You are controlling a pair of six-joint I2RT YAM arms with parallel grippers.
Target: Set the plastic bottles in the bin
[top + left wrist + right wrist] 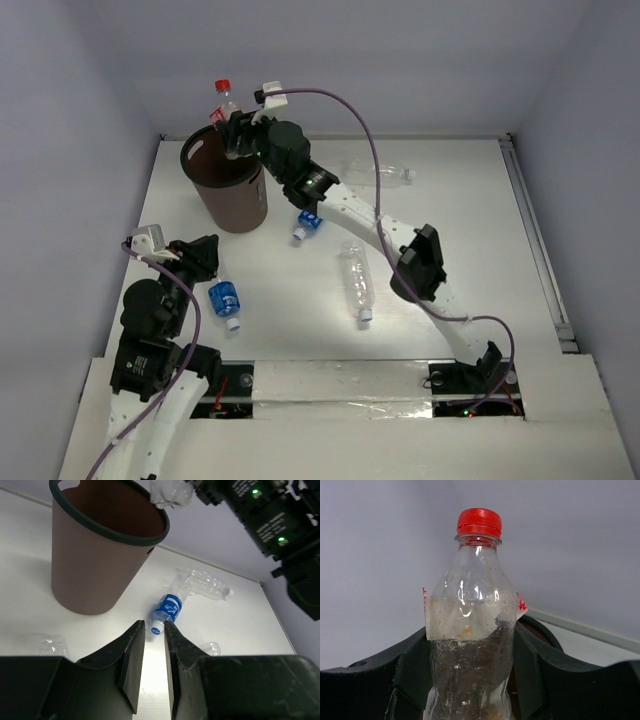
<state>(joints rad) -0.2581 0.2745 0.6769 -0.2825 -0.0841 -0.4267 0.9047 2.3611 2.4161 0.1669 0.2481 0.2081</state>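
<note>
The dark brown bin [228, 195] stands at the back left and fills the upper left of the left wrist view [90, 565]. My right gripper [237, 137] is shut on the red-capped bottle [222, 98], holding it upright over the bin's rim [547, 632]. In the right wrist view, the fingers clamp its body [470, 605]. My left gripper [205, 258] is empty, its jaws almost shut. It hovers beside a blue-labelled bottle [225, 299]. A second blue-labelled bottle [308, 225] lies right of the bin [168, 607]. The amber bottle is out of view.
A clear unlabelled bottle [357, 281] lies mid-table. Another [385, 173] lies near the back wall and shows in the left wrist view [206, 584]. The right arm [345, 205] stretches diagonally across the table. Walls close the left, back and right sides.
</note>
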